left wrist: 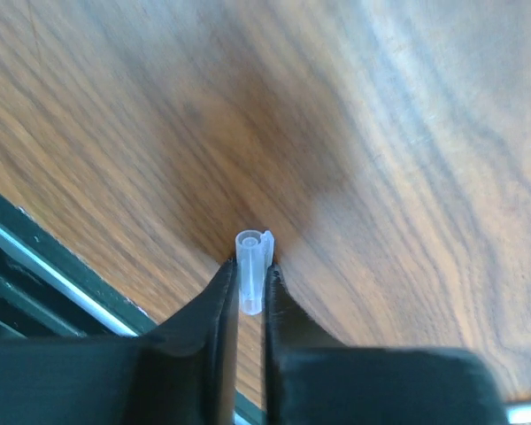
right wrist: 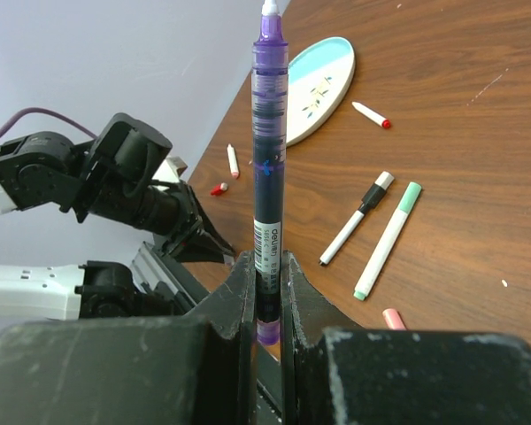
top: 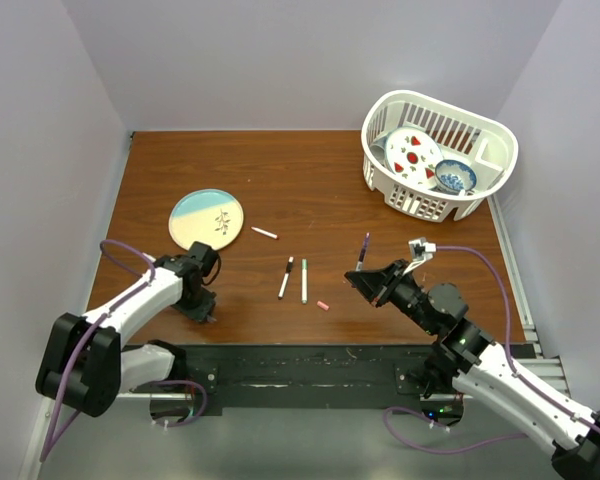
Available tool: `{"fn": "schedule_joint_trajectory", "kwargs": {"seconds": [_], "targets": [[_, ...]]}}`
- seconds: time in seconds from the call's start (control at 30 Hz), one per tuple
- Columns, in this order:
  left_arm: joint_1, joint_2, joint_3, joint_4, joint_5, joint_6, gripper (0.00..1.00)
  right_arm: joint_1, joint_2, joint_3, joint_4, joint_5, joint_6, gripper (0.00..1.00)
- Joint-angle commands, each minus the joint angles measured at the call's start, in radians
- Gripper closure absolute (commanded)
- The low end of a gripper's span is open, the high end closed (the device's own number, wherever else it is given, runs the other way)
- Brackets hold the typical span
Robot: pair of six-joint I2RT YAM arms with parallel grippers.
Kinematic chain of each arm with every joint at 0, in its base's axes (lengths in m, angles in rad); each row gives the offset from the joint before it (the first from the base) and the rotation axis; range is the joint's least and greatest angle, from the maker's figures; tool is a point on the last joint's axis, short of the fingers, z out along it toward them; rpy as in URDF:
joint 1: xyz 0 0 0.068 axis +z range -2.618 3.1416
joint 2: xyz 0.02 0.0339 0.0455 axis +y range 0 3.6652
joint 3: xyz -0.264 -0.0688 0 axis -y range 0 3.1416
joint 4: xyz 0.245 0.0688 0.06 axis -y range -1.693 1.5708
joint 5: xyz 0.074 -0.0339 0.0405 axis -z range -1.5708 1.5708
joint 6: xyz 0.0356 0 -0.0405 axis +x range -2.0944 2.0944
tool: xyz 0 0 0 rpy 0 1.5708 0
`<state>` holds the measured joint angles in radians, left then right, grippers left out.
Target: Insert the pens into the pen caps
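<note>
Pinches a small clear cap (left wrist: 252, 252) between the closed fingers of the left gripper (left wrist: 250, 282), low over the table (left wrist: 407, 133) near its front edge, with most of the cap poking out past the fingertips. To the right, at much the same depth, clamps the purple pen (right wrist: 269, 168) in the right gripper (right wrist: 267, 274), jaws tight on the barrel near its back end, the pen pointing away from the arm towards the far side. Just beyond, between the two grippers, flat on the wood: a pink cap (top: 323, 305), then a pen with a black cap (top: 286, 277) and a pen with a green cap (top: 304, 281), side by side, nearly parallel, not touching. Near the left gripper, as seen from the right wrist, a short white pen (right wrist: 233, 160) and a red cap (right wrist: 219, 189), slightly apart. Further back, a white pen with a red end (top: 264, 232) just beside a round plate (top: 206, 219). Farthest, at the right rear corner, a white basket (top: 417, 206) holding dishes (top: 412, 157).
</note>
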<state>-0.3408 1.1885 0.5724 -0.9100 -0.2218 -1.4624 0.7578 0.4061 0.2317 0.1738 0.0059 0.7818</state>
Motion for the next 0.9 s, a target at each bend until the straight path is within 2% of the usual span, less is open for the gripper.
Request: {"fn": "schedule_joint_trajectory", "kwargs": {"seconds": [0.0, 0.17, 0.27, 0.3, 0.43, 0.5, 0.53, 0.57, 0.63, 0.7, 0.77, 0.8, 0.87], "targets": [[0.005, -0.029, 0.041, 0.016, -0.111, 0.017, 0.97, -0.003, 0.01, 0.02, 0.044, -0.003, 0.005, 1.0], [0.003, -0.056, 0.081, 0.011, -0.129, 0.105, 1.0, -0.005, 0.068, 0.017, 0.079, -0.044, 0.019, 1.0], [0.003, -0.088, 0.124, 0.066, -0.09, 0.23, 1.0, -0.003, 0.129, 0.02, 0.122, -0.081, 0.023, 1.0], [0.003, -0.101, 0.136, 0.092, -0.076, 0.313, 1.0, -0.003, 0.143, 0.02, 0.134, -0.104, 0.025, 1.0], [0.003, -0.24, 0.112, 0.288, -0.019, 0.467, 1.0, -0.002, 0.224, 0.03, 0.2, -0.158, 0.03, 1.0], [0.003, -0.364, 0.067, 0.374, 0.022, 0.528, 1.0, -0.002, 0.273, 0.038, 0.234, -0.187, 0.027, 1.0], [0.003, -0.401, 0.055, 0.464, 0.041, 0.546, 1.0, -0.003, 0.289, 0.047, 0.246, -0.217, 0.022, 1.0], [0.003, -0.453, 0.041, 0.512, 0.108, 0.574, 1.0, 0.003, 0.328, 0.054, 0.272, -0.234, 0.019, 1.0], [0.002, -0.472, 0.044, 0.617, 0.177, 0.642, 1.0, 0.011, 0.379, 0.081, 0.299, -0.289, 0.005, 1.0], [0.002, -0.466, 0.029, 0.745, 0.307, 0.666, 1.0, 0.04, 0.465, 0.106, 0.341, -0.323, -0.006, 1.0], [0.002, -0.463, -0.029, 0.877, 0.46, 0.654, 1.0, 0.07, 0.517, 0.124, 0.435, -0.377, 0.002, 1.0], [0.0, -0.46, -0.052, 1.042, 0.51, 0.622, 1.0, 0.077, 0.574, 0.126, 0.475, -0.391, 0.013, 1.0], [-0.004, -0.445, -0.106, 1.175, 0.618, 0.564, 1.0, 0.104, 0.624, 0.136, 0.57, -0.414, 0.033, 1.0]]}}
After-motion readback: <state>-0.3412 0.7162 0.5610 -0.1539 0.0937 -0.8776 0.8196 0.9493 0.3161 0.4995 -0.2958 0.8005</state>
